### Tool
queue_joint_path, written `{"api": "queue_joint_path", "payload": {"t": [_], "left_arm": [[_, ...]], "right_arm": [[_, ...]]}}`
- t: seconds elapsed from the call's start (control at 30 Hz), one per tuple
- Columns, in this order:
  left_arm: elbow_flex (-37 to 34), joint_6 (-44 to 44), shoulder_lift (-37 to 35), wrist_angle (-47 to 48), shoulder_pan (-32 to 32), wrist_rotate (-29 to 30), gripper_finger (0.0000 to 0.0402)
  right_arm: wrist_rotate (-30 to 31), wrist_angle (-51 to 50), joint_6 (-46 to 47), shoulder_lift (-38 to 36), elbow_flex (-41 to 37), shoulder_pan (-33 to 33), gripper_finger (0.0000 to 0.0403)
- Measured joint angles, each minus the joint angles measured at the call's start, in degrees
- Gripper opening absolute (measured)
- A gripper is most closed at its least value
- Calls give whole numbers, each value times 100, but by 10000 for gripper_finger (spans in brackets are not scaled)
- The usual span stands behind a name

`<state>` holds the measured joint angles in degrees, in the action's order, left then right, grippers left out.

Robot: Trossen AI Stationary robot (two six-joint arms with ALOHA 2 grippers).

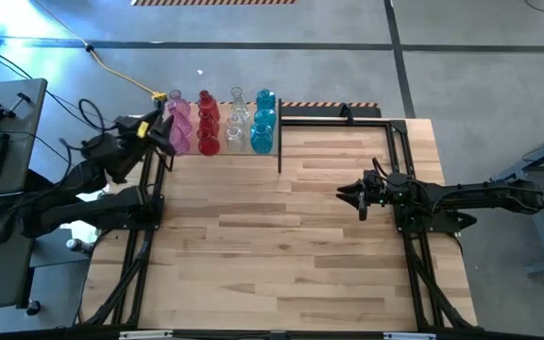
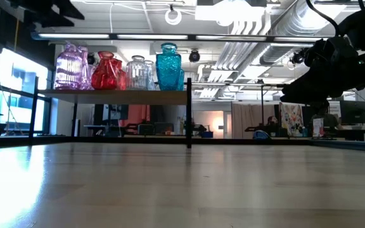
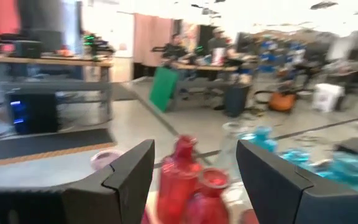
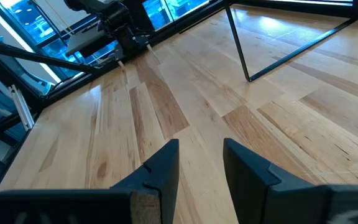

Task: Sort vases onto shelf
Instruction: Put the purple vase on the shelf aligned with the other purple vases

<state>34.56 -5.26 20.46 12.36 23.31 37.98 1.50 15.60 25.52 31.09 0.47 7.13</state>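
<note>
The left hand (image 1: 165, 126) sits right by the pink vases (image 1: 179, 121) on the shelf (image 2: 116, 93), open and empty. The right hand (image 1: 355, 194) waits far off over the worktop (image 1: 291, 246), half open, holding nothing

Vases all on the shelf (image 2: 113, 95), upright, grouped by colour in rows. From above: pink vases (image 1: 178, 123) at one end, then red vases (image 1: 207, 124), clear vases (image 1: 237, 121), teal-blue vases (image 1: 263, 120) at other end, next to black upright post. Glass translucent, ribbed, round bodies w/ narrow necks. Shelf: light wood panel on black frame, raised above counter at far edge.
</note>
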Motion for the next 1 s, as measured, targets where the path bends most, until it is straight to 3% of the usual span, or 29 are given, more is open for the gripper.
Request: {"api": "queue_joint_path", "payload": {"t": [0.33, 0.57, 0.73, 1.0], "left_arm": [[284, 255, -779, 653, 0, -2251, 219], [284, -528, -1186, 2196, 0, -2332, 219], [283, -452, -1244, 2881, 0, -2421, 219], [278, -448, -1242, 2955, 0, -2459, 219]], "right_arm": [[0, 0, 0, 2, 0, -1, 110], [-2, 1, 0, 1, 0, -1, 110], [-2, 2, 0, 0, 0, 0, 110], [-1, 0, 0, 0, 0, 0, 110]]}}
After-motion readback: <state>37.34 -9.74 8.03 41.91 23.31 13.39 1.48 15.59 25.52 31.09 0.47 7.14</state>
